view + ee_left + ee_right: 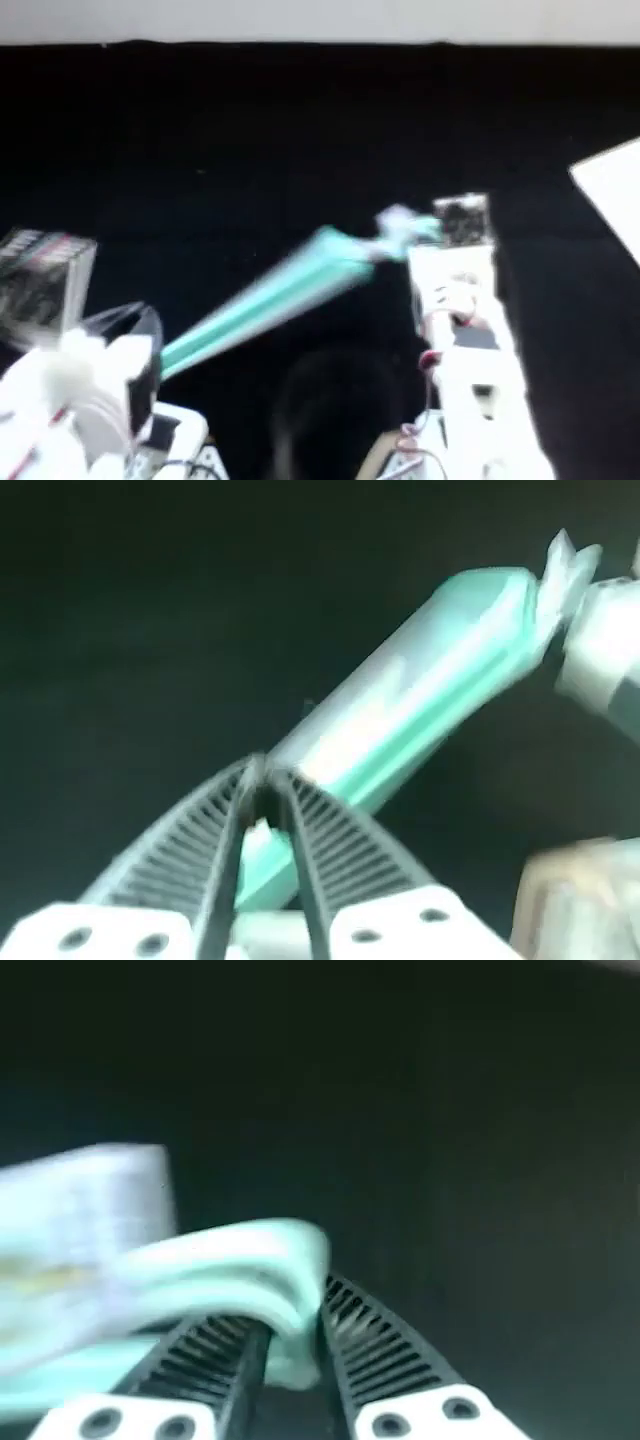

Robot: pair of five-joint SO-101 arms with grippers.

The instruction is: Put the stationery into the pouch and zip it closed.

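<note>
Left claw [262, 778] and right claw [295, 1312] each clamp one end of the pouch [280, 290]; I can't tell if it's zipped.

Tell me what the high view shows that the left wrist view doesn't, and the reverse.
The high view adds the surroundings: a white sheet at the table's right edge and a striped box-like thing at the left. The left wrist view adds the close look: the left gripper pinched shut on one end of the pouch, with its ribbed fingers on either side. Both share the teal pouch held over the black table, stretched between the two grippers, with the right gripper at its far end.
</note>
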